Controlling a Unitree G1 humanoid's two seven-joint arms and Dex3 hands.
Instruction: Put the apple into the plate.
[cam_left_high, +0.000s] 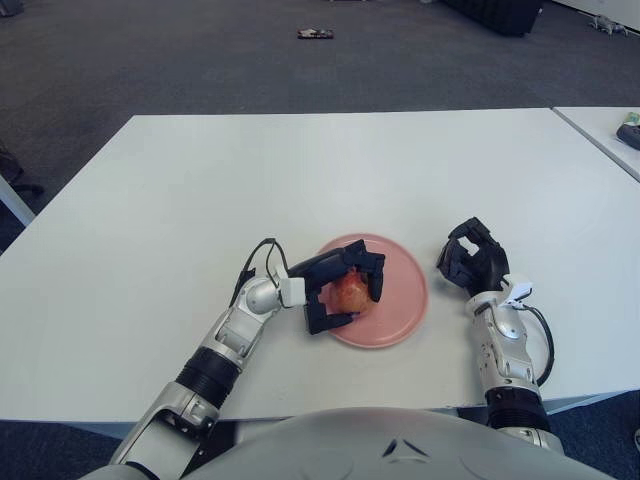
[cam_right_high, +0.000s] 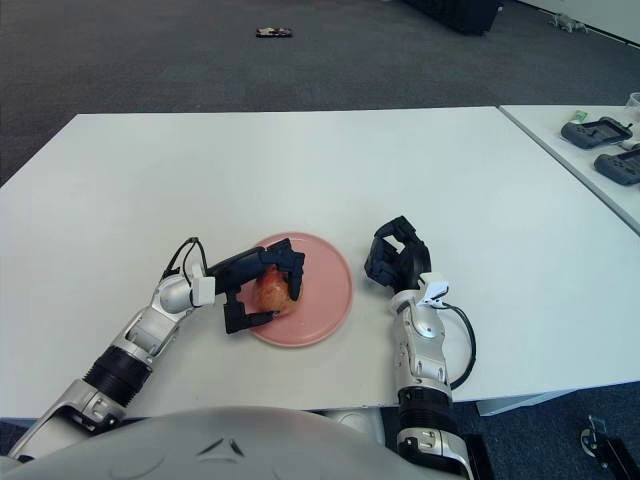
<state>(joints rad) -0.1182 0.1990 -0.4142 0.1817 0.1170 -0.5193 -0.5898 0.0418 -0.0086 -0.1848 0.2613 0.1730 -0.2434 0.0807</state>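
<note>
A pink plate (cam_left_high: 397, 290) lies on the white table (cam_left_high: 330, 170) near its front edge. My left hand (cam_left_high: 343, 292) reaches over the plate's left part, its dark fingers (cam_right_high: 285, 272) wrapped around a red-yellow apple (cam_left_high: 349, 294) that sits low over the plate; whether the apple touches the plate I cannot tell. My right hand (cam_left_high: 470, 258) shows to the right of the plate, fingers curled and holding nothing.
A second white table (cam_right_high: 600, 150) stands to the right with dark devices (cam_right_high: 598, 131) on it. A small dark object (cam_left_high: 314, 34) lies on the grey floor beyond the table. The table's far half is bare white surface.
</note>
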